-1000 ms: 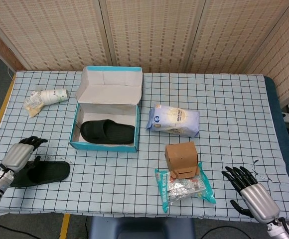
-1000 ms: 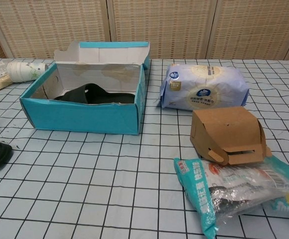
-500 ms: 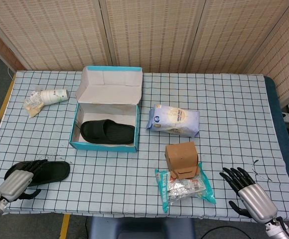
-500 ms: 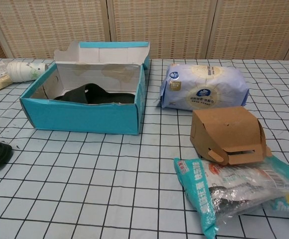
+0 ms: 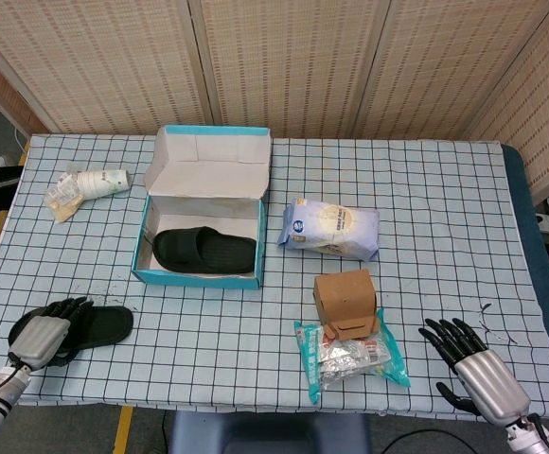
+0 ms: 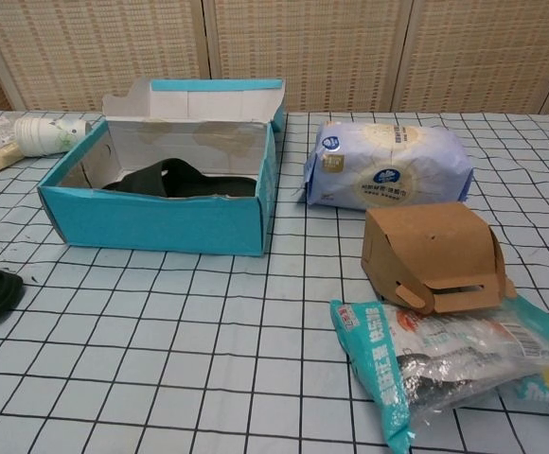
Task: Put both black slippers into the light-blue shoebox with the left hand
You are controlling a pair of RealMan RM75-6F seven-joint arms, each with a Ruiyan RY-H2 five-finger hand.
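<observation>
In shoebox (open): one slipper

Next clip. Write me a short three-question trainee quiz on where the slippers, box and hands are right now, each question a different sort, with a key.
1. True or false: both black slippers lie inside the light-blue shoebox.
2. Which hand rests on the slipper on the table? A) the left hand B) the right hand C) neither
3. Fill in: the brown carton stands partly on the ____ snack bag.

Key
1. False: one slipper in the box, the other on the table.
2. A; its fingers lie on the slipper's near end.
3. teal
</observation>
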